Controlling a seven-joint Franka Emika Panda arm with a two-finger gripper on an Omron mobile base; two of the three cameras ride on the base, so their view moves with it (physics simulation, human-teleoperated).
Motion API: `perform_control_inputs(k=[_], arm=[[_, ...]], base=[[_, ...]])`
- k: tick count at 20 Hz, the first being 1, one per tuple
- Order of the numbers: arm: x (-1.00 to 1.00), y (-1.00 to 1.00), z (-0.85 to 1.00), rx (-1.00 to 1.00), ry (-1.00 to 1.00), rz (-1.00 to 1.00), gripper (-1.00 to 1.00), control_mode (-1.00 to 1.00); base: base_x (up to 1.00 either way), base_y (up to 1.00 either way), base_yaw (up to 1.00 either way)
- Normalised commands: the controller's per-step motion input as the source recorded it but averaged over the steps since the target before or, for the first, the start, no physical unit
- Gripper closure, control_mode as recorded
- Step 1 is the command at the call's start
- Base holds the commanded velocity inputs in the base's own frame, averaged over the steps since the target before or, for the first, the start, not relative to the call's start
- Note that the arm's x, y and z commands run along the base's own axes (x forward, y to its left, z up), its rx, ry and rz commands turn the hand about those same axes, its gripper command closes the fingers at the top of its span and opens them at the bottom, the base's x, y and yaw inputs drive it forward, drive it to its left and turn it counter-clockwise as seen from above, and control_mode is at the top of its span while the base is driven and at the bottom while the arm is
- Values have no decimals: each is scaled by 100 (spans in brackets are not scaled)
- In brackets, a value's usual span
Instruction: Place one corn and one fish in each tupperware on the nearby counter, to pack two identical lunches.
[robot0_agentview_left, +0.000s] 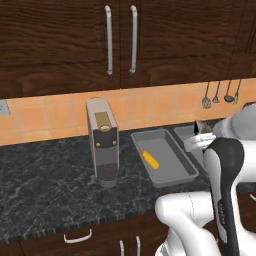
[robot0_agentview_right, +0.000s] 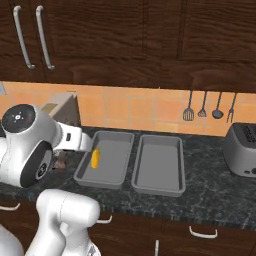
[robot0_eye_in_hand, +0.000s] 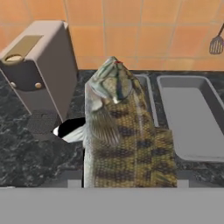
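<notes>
My gripper is shut on a grey-brown fish, which stands up in the hand view and hides most of the left tupperware. In the left base view the fish sticks out by the hand, raised above the counter. One yellow corn lies in the left tupperware; the corn also shows from the right. The right tupperware holds nothing. A second corn and a second fish are out of view.
A tall grey coffee machine stands left of the trays, close to the hand. A toaster sits at the far right. Utensils hang on the orange tiled wall. Dark cabinets hang overhead.
</notes>
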Motion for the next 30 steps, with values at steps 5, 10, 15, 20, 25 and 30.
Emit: perform_control_inputs(k=[5,10,15,20,25,30], arm=[[77,0,-81,1,14,0,100,-100],[93,-3,-56,0,16,0,100,-100],[81,-20,-51,0,13,2,100,-100],[70,-16,-61,0,2,7,100,-100],[66,-4,-68,0,3,5,100,-100],[72,0,-51,0,21,0,100,-100]], base=[[0,0,0],[0,0,0],[0,0,0],[0,0,0],[0,0,0],[0,0,0]])
